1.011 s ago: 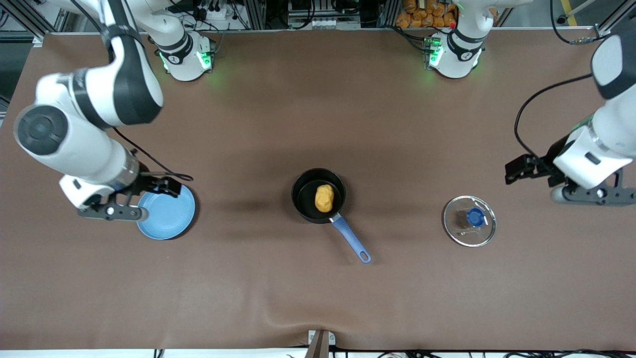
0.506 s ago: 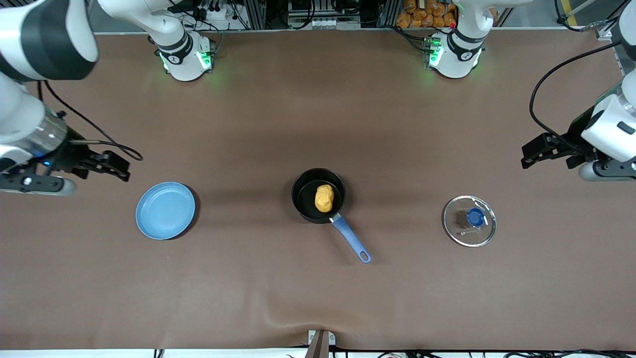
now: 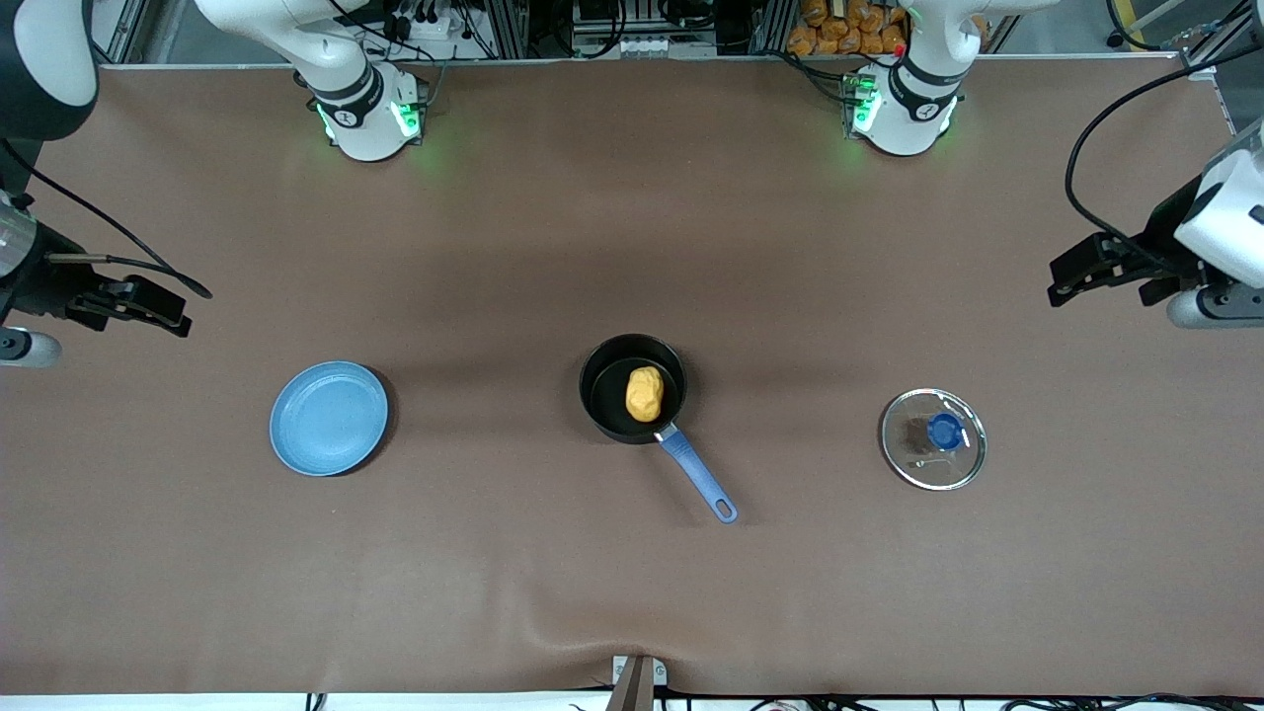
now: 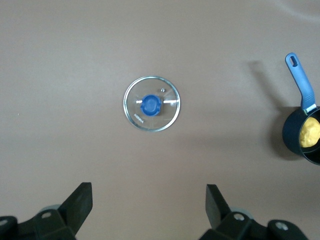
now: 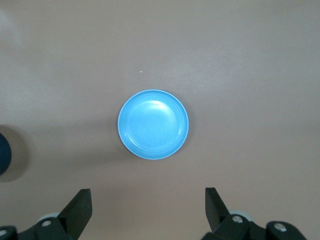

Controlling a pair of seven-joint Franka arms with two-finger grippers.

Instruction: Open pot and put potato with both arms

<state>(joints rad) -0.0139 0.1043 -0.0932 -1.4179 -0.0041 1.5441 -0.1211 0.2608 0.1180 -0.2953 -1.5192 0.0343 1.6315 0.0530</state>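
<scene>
The black pot (image 3: pixel 604 373) stands mid-table with its lid off, its blue handle (image 3: pixel 696 474) pointing toward the front camera. The yellow-orange potato (image 3: pixel 644 393) lies inside it. The glass lid (image 3: pixel 933 438) with its blue knob lies flat on the table toward the left arm's end. My left gripper (image 3: pixel 1081 269) is open and empty, high over bare table at that end. Its wrist view shows the lid (image 4: pixel 152 103), the pot (image 4: pixel 294 136), the potato (image 4: pixel 310 134) and the gripper itself (image 4: pixel 149 207). My right gripper (image 3: pixel 148 306) is open and empty, high over the right arm's end.
A flat blue plate (image 3: pixel 329 418) lies empty toward the right arm's end; it shows in the right wrist view (image 5: pixel 153 124) ahead of the open right gripper (image 5: pixel 148 207). The arm bases stand along the table's back edge.
Both arms have risen and drawn outward toward their own table ends. The right gripper has left the spot over the blue plate. Pot, potato, lid and plate have not moved.
</scene>
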